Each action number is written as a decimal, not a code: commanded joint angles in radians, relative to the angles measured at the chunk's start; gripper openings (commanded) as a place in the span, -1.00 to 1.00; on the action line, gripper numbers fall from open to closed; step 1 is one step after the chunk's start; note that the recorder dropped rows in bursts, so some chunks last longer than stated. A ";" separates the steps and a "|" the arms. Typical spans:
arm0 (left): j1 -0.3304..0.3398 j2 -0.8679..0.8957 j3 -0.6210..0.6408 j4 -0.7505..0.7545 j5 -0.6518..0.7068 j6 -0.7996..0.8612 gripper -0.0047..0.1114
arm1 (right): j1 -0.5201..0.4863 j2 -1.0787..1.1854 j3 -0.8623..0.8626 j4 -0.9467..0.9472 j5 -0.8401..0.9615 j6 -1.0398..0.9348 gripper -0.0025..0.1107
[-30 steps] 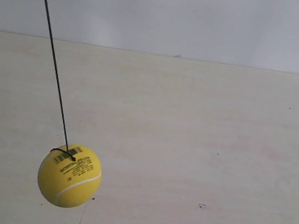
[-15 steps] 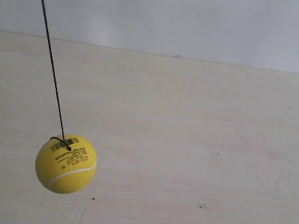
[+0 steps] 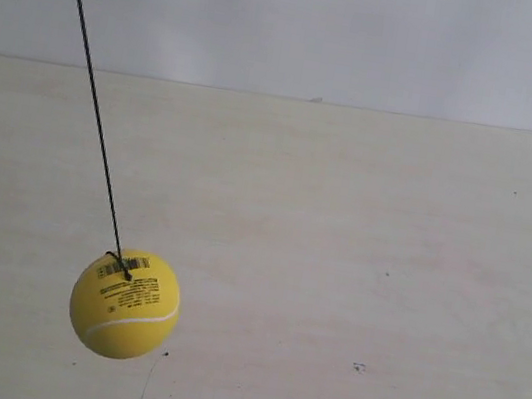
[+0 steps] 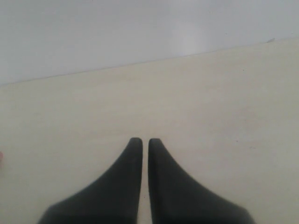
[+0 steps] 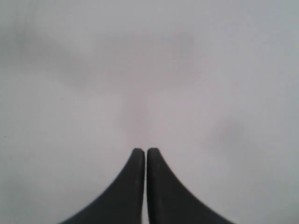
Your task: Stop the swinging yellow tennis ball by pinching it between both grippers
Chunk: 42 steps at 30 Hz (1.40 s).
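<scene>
The yellow tennis ball [image 3: 124,304] hangs low at the exterior view's left on a thin black string [image 3: 93,91], its barcode and white seam facing the camera. Neither arm shows in the exterior view. In the left wrist view my left gripper [image 4: 145,142] is shut, its two black horn-shaped fingers [image 4: 124,182] nearly touching, with the pale table and grey-white wall beyond. My right gripper [image 5: 145,151] is also shut, facing a blank grey wall. The ball appears in neither wrist view.
A pale cream table [image 3: 358,255] spreads under the ball and meets a grey-white wall [image 3: 324,26] at its far edge. A small dark mark [image 3: 358,367] sits on the tabletop.
The ball swung up and to the view's left half a second ago, then came back down and to the right. No arm has entered the exterior view.
</scene>
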 commanded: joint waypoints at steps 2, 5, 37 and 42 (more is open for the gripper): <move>0.003 -0.003 0.003 0.000 -0.002 0.005 -0.84 | -0.103 -0.007 -0.001 0.000 -0.003 0.001 -0.96; 0.003 -0.003 0.003 0.000 -0.002 0.005 -0.84 | -0.136 -0.007 -0.001 0.000 -0.001 0.001 -0.96; 0.003 -0.003 0.003 0.000 0.000 0.004 -0.84 | -0.136 -0.007 -0.001 0.255 -0.041 0.741 -0.96; 0.003 -0.003 0.003 0.000 0.000 0.004 -0.84 | -0.136 -0.006 -0.001 0.314 -0.124 1.052 -0.96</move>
